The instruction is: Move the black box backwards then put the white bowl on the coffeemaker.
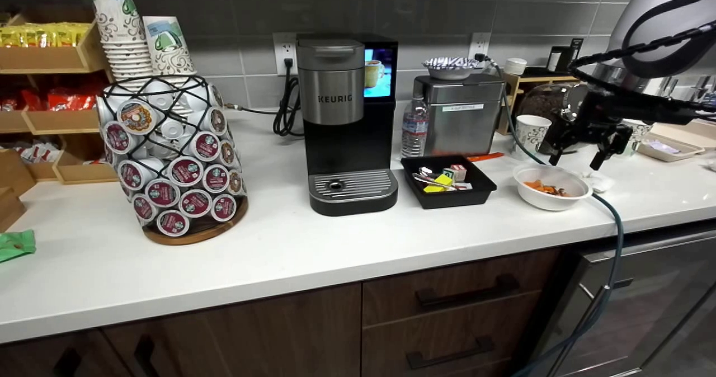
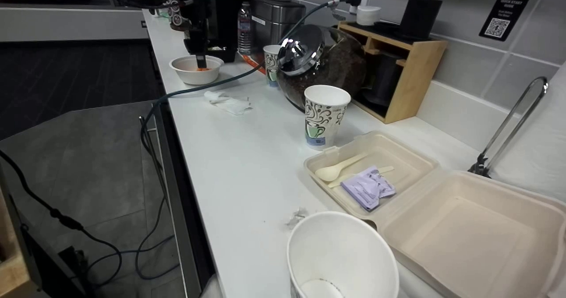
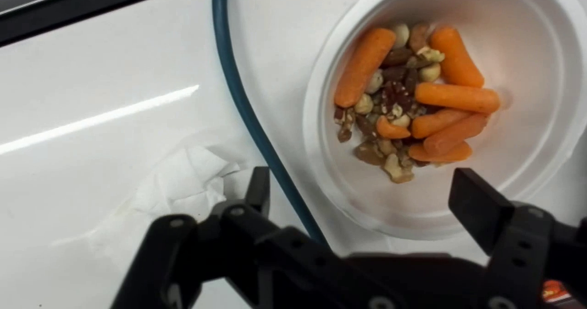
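The white bowl (image 1: 551, 201) stands on the counter with carrots and nuts inside; it also shows in an exterior view (image 2: 185, 75) and in the wrist view (image 3: 518, 135). My gripper (image 1: 575, 161) is open and empty, low over the bowl's edge. In the wrist view my gripper (image 3: 361, 185) has one fingertip over the bowl's inside and one outside its rim; I cannot tell whether either touches it. The black box (image 1: 458, 199) holds small yellow, red and green packets, between the bowl and the coffeemaker (image 1: 333, 97). The coffeemaker's drip base is bare.
A blue-green cable (image 3: 247, 112) runs close beside the bowl and over the counter edge. A crumpled napkin (image 3: 183, 180) lies beyond it. A water bottle (image 1: 415, 128), a silver machine (image 1: 464, 122) and a paper cup (image 1: 530, 135) stand behind. A capsule rack (image 1: 184, 171) stands beside the coffeemaker.
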`<state>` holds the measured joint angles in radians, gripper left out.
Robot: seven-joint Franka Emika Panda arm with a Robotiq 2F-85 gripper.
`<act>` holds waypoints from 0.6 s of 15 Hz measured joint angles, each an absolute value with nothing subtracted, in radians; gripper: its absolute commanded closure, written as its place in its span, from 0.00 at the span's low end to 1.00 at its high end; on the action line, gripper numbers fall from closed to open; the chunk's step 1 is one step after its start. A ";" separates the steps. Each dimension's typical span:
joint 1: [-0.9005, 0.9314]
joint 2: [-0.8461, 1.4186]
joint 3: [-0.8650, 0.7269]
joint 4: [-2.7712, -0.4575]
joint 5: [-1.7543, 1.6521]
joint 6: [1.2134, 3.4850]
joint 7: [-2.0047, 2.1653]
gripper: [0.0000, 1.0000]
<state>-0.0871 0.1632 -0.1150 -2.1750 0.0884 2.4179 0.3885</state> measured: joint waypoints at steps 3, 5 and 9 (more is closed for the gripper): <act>-0.085 0.163 -0.115 -2.172 0.088 2.418 0.389 0.00; -0.085 0.163 -0.114 -2.172 0.081 2.419 0.389 0.00; -0.092 0.173 -0.114 -2.179 0.091 2.419 0.271 0.00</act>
